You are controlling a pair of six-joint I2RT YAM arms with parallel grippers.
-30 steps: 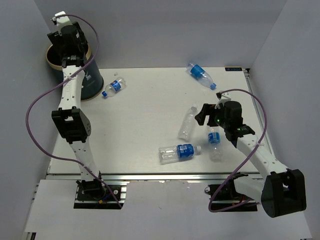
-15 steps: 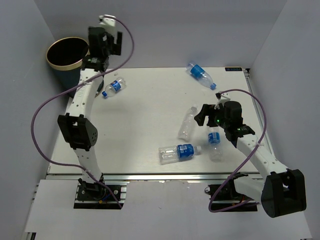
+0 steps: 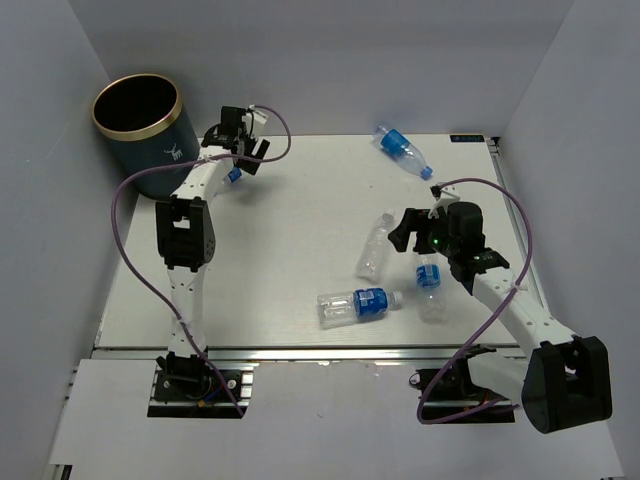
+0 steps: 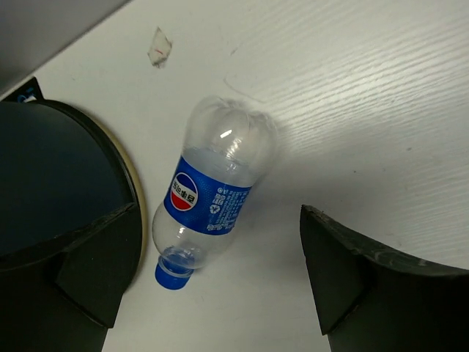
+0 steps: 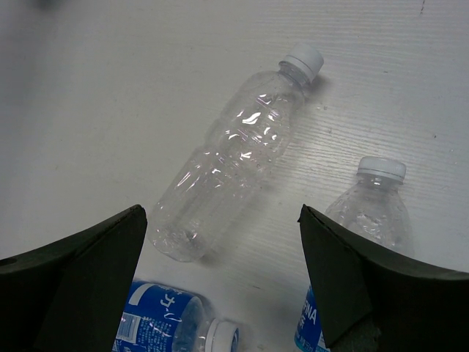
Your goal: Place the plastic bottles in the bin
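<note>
At the far left corner of the table (image 3: 290,225), the bin (image 3: 168,160) stands upright, its black inside open to the overhead camera. My left gripper (image 3: 238,152) hangs just to the right of it, and through the left wrist camera I see its fingers (image 4: 95,271) spread wide, holding nothing. Below that gap a blue-labelled bottle (image 4: 212,198) lies on its side on the tabletop. Its blue cap points toward the bin and sits close beside it; I cannot tell whether the two touch.

Over on the right side, my right gripper (image 3: 410,228) hovers with its jaws likewise apart and empty. Its wrist camera looks down on an unlabelled clear bottle (image 5: 234,154) with a white cap, lying flat on the table. Just beside it lies a white-capped bottle (image 5: 374,209) with a blue label, and the cap end of a near bottle (image 5: 172,326), also blue-labelled, shows at the lower edge of that view. From above I also see a far bottle (image 3: 403,148) alone near the table's far edge, well apart from both grippers. All five bottles lie on the table, outside the bin.
</note>
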